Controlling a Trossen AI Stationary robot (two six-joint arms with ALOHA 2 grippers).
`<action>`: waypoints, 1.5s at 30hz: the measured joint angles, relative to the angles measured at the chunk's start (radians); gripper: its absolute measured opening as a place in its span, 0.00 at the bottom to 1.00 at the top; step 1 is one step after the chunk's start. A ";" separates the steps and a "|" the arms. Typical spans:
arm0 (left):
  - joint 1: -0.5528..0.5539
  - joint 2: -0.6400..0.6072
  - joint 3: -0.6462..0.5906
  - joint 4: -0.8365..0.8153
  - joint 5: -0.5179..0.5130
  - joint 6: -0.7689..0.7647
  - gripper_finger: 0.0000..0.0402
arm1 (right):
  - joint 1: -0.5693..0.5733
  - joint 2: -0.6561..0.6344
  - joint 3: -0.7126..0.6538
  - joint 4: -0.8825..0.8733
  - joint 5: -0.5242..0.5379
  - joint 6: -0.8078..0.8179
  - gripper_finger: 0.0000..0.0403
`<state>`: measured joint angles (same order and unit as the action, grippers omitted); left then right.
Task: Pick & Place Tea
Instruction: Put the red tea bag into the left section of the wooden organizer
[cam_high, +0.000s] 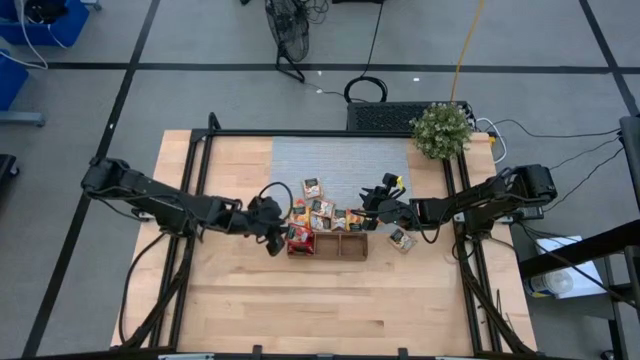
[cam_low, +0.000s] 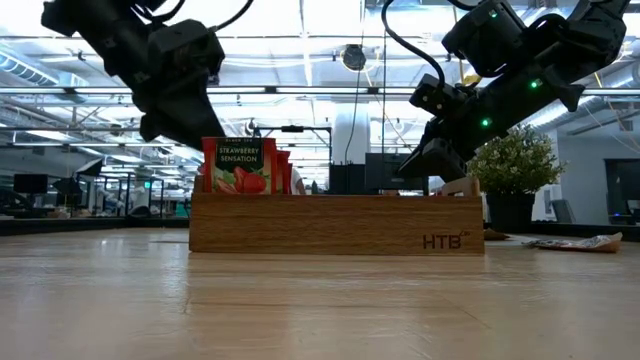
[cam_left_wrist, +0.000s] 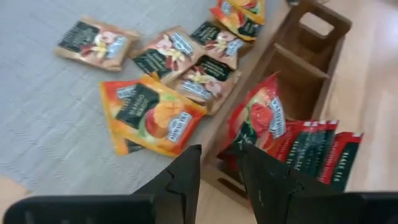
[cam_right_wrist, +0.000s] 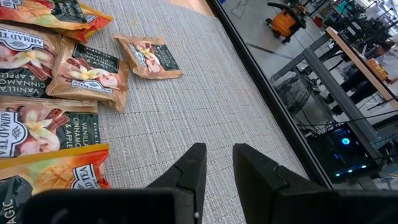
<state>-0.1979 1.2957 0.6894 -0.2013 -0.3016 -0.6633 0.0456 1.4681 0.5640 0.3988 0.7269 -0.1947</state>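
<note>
Low view alone shows red packets (cam_low: 243, 167) upright in tray (cam_low: 336, 224); both jaws narrow, seemingly empty.

Both dark arms are reaching inward toward the wooden tray (cam_high: 328, 244). The left gripper (cam_high: 276, 238) is hovering at the tray's left end, jaws standing slightly apart and holding nothing. The right gripper (cam_high: 372, 207) is hanging just behind the tray's right end, jaws narrowly parted, empty.

Tray (cam_low: 336, 222) wall hides all but red packets (cam_low: 240, 167) inside.
</note>
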 joint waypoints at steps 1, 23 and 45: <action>0.004 0.000 -0.006 0.017 0.017 -0.001 0.30 | 0.000 0.000 0.000 0.000 0.000 0.000 0.17; 0.018 0.076 -0.042 0.208 0.124 0.093 0.22 | 0.000 0.000 0.000 0.000 0.000 0.000 0.17; -0.042 0.197 0.320 -0.327 0.116 0.549 0.01 | 0.000 0.000 -0.069 0.124 0.002 -0.008 0.17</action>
<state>-0.2398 1.4929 1.0096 -0.5283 -0.1852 -0.1145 0.0456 1.4681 0.4953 0.5232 0.7292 -0.2027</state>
